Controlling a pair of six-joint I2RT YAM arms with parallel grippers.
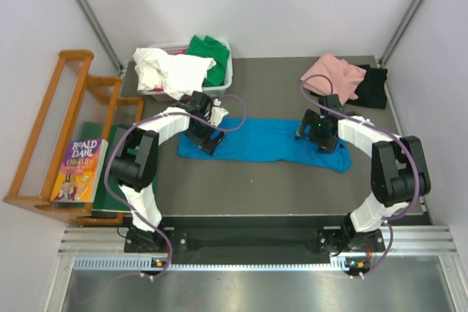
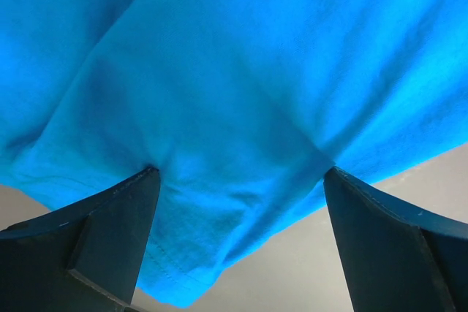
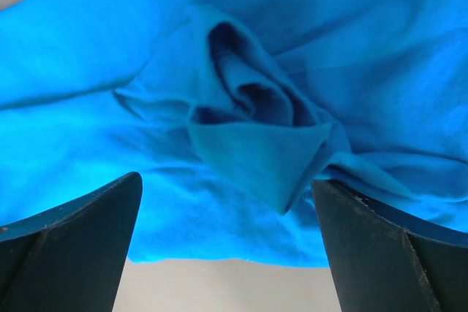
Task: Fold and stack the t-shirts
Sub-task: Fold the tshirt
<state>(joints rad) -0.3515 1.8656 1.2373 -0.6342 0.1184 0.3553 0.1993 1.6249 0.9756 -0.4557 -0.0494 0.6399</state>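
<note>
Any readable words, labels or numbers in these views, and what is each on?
"ROALD DAHL": top of the book cover, left of the table.
"CHARLIE": title line just below, on the same cover; the rest of the title is too blurred to read.
No other text is readable in any view.

Elbows out: left arm (image 1: 162,123) reaches toward two o'clock, right arm (image 1: 363,133) toward ten, both jaws spread wide
</note>
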